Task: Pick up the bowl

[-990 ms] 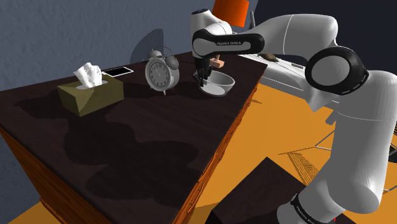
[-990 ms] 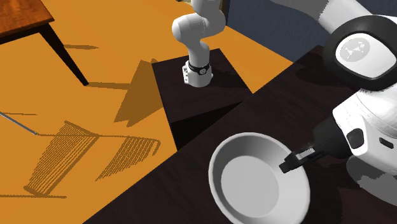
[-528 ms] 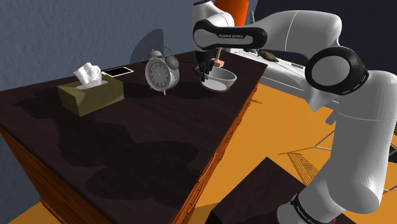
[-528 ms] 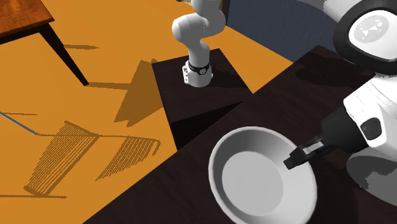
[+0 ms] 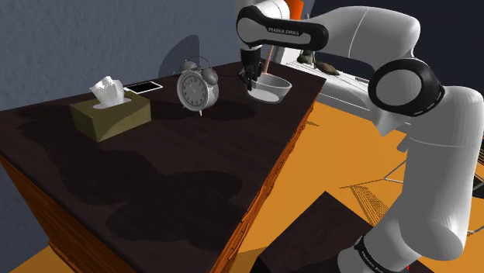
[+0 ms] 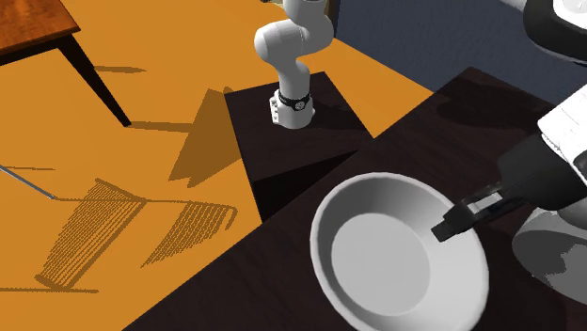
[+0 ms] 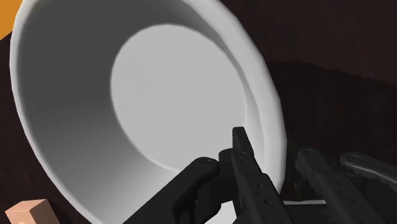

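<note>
Your gripper (image 7: 273, 149) is clamped on the rim of the white bowl (image 6: 395, 254), at its three o'clock in the second exterior view, apparently just above the dark table (image 5: 155, 178). Edge grip only: jerk it and it could pivot, slip, drop.

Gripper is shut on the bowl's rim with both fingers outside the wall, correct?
Not quite. The gripper is shut on the bowl at its rim, but one finger sits inside the wall and the other outside, with the rim clasped between them. The wrist view shows it.
</note>
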Motion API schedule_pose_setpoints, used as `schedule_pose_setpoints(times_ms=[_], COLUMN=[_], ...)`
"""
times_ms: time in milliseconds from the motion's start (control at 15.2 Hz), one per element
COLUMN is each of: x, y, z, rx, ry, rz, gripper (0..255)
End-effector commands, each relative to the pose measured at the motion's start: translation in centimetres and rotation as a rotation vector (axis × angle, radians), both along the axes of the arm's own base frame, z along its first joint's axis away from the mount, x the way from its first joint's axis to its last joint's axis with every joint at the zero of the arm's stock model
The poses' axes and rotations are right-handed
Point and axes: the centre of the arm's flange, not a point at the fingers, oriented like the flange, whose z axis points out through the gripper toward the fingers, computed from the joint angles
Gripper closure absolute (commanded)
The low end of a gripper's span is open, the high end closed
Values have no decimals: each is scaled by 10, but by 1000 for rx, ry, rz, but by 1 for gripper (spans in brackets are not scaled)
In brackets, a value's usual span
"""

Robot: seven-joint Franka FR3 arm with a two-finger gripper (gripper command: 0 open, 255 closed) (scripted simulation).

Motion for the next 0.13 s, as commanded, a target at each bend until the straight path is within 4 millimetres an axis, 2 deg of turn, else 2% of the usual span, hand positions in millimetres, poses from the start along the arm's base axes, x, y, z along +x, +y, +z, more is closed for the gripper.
schedule_pose_setpoints(times_ms=[0,66], x=[0,0], y=[0,0], z=[7,7], rx=[0,0], ry=[-1,-1], rz=[0,0], gripper=[255,255])
